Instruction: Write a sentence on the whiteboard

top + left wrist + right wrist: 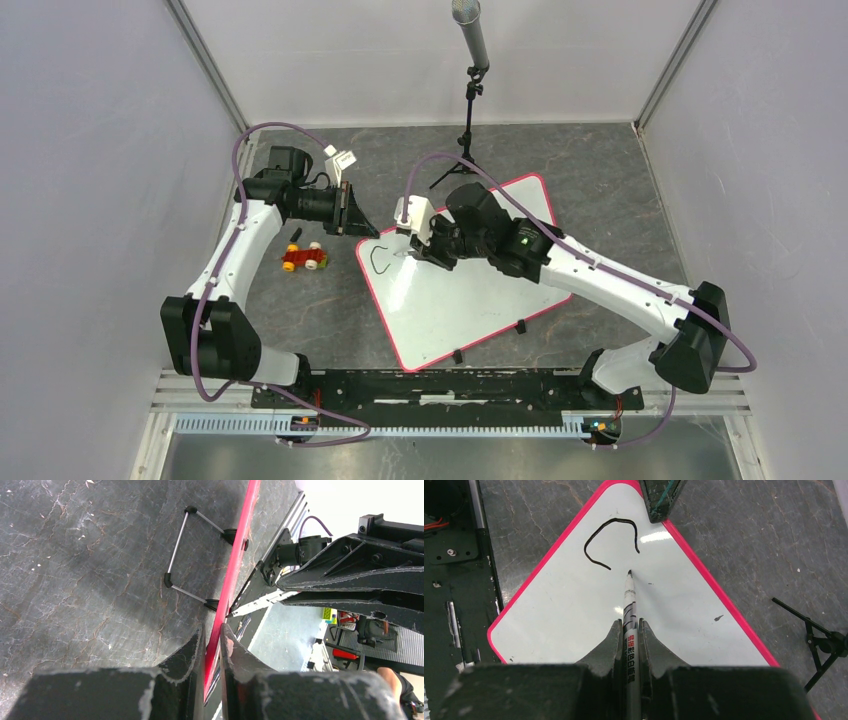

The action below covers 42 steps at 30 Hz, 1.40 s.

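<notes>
**Marker at the board, one stroke of writing on it**

The whiteboard (470, 300) lies mid-table, turned diagonal, w/ one corner toward the left arm and the long side running back-right. It's a white face w/ a thin pink-red rim, sitting on the dark stone-look table (300, 330). Small black feet stick out at its near edge.

The left gripper (212, 630) is at the board's left corner. Its two fingers are closed in on the rim, w/ the pink edge running straight thru the narrow gap between them, so it's pinching the board edge-on. From the left wrist view a wire stand (182, 555) shows folded out under the board.

The right gripper (629, 630) is over the left part of the board w/ its fingers pressed tight on a marker (630, 600). The white barrel w/ printed label sits clamped between the pads, pointing away from the wrist. The black tip is down by the board surface, just below the writing. Can't tell if it's actually touching.

Of the sentence (611, 540) only one black curved stroke shows, an open hook shape near that left corner. No readable letters or words.

A toy car (305, 258), red w/ yellow wheels, sits on the table left of the board, near the left arm and apart from the rim. A mic stand (468, 110) stands at the back, w/ its tripod legs just off the board's far edge.
</notes>
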Each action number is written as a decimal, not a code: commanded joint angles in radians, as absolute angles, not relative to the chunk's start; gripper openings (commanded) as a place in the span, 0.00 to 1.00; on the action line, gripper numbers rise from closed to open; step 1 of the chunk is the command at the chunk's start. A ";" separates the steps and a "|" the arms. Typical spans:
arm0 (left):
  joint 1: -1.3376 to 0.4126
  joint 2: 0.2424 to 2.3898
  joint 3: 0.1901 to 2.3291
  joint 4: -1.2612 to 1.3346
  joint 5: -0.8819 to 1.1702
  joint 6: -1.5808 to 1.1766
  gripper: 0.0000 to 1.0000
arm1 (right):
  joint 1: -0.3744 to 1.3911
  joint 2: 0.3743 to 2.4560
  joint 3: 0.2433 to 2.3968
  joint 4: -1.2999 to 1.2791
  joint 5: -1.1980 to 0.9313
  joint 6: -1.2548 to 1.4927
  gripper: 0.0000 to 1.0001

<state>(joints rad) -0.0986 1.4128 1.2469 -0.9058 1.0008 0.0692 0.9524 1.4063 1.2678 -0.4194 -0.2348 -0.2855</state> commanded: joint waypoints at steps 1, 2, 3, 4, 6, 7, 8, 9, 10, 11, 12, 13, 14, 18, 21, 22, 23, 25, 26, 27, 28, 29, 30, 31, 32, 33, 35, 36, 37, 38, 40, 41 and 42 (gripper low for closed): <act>-0.112 1.402 1.278 -0.912 0.999 0.126 0.02 | 0.948 1.415 1.312 -0.382 -0.220 -0.288 0.00; -0.112 1.402 1.278 -0.913 0.998 0.126 0.02 | 0.949 1.418 1.310 -0.382 -0.226 -0.288 0.00; -0.112 1.401 1.278 -0.913 0.998 0.126 0.02 | 0.948 1.421 1.307 -0.384 -0.233 -0.287 0.00; -0.113 1.402 1.278 -0.914 0.999 0.126 0.02 | 0.948 1.423 1.303 -0.385 -0.239 -0.287 0.00; -0.112 1.401 1.278 -0.913 0.999 0.126 0.02 | 0.948 1.424 1.295 -0.387 -0.254 -0.286 0.00; -0.112 1.402 1.278 -0.913 0.999 0.126 0.02 | 0.948 1.425 1.292 -0.389 -0.258 -0.287 0.00; -0.112 1.402 1.278 -0.913 0.999 0.126 0.02 | 0.948 1.425 1.285 -0.392 -0.262 -0.288 0.00; -0.113 1.401 1.278 -0.913 0.998 0.127 0.02 | 0.947 1.424 1.280 -0.394 -0.264 -0.288 0.00; -0.112 1.401 1.278 -0.913 0.997 0.126 0.02 | 0.948 1.422 1.273 -0.397 -0.267 -0.290 0.00; -0.113 1.402 1.278 -0.914 0.997 0.127 0.02 | 0.949 1.418 1.267 -0.399 -0.267 -0.291 0.00; -0.113 1.402 1.278 -0.913 0.997 0.126 0.02 | 0.948 1.415 1.259 -0.401 -0.268 -0.294 0.00; -0.113 1.403 1.278 -0.914 0.997 0.127 0.02 | 0.948 1.408 1.250 -0.404 -0.268 -0.297 0.00; -0.113 1.403 1.278 -0.914 0.997 0.126 0.02 | 0.948 1.405 1.242 -0.405 -0.267 -0.301 0.00; -0.112 1.405 1.278 -0.913 0.998 0.127 0.02 | 0.948 1.384 1.218 -0.421 -0.260 -0.319 0.00; -0.113 1.407 1.278 -0.913 0.999 0.126 0.02 | 0.949 1.374 1.216 -0.434 -0.245 -0.330 0.00; -0.112 1.407 1.279 -0.914 0.999 0.126 0.02 | 0.947 1.371 1.218 -0.437 -0.234 -0.334 0.00; -0.112 1.406 1.278 -0.913 0.997 0.125 0.02 | 0.941 1.368 1.221 -0.439 -0.224 -0.337 0.00; -0.113 1.405 1.279 -0.913 0.997 0.125 0.02 | 0.928 1.365 1.228 -0.440 -0.217 -0.339 0.00; -0.113 1.406 1.278 -0.913 0.997 0.125 0.02 | 0.922 1.367 1.235 -0.442 -0.214 -0.339 0.00; -0.112 1.406 1.278 -0.914 0.998 0.125 0.02 | 0.914 1.368 1.240 -0.441 -0.208 -0.339 0.00; -0.114 1.407 1.278 -0.914 0.997 0.125 0.02 | 0.910 1.367 1.247 -0.439 -0.206 -0.338 0.00; -0.114 1.407 1.279 -0.914 0.997 0.124 0.02 | 0.905 1.369 1.252 -0.436 -0.207 -0.336 0.00; -0.114 1.408 1.278 -0.913 0.997 0.125 0.02 | 0.902 1.370 1.261 -0.433 -0.206 -0.333 0.00; -0.114 1.410 1.278 -0.914 0.997 0.125 0.02 | 0.902 1.373 1.268 -0.430 -0.208 -0.332 0.00; -0.114 1.412 1.279 -0.913 0.997 0.125 0.02 | 0.902 1.376 1.273 -0.425 -0.214 -0.330 0.00; -0.114 1.412 1.279 -0.913 0.997 0.125 0.02 | 0.902 1.382 1.280 -0.423 -0.220 -0.325 0.00; -0.115 1.411 1.281 -0.913 0.997 0.124 0.02 | 0.902 1.394 1.287 -0.419 -0.233 -0.318 0.00; -0.115 1.411 1.281 -0.913 0.996 0.125 0.02 | 0.902 1.402 1.292 -0.419 -0.239 -0.315 0.00; -0.116 1.412 1.281 -0.913 0.996 0.125 0.02 | 0.902 1.407 1.296 -0.420 -0.244 -0.312 0.00; -0.116 1.411 1.281 -0.913 0.996 0.125 0.02 | 0.902 1.412 1.301 -0.417 -0.248 -0.309 0.00; -0.117 1.409 1.281 -0.913 0.995 0.124 0.02 | 0.902 1.419 1.308 -0.410 -0.256 -0.304 0.00; -0.117 1.408 1.279 -0.913 0.993 0.124 0.02 | 0.904 1.420 1.310 -0.409 -0.261 -0.302 0.00; -0.117 1.406 1.279 -0.913 0.992 0.124 0.02 | 0.904 1.423 1.313 -0.408 -0.267 -0.302 0.00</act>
<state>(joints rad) -0.1005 1.4128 1.2495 -0.9062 0.9943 0.0696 0.9077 1.4052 1.2648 -0.4343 -0.2630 -0.3141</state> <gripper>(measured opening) 0.192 0.144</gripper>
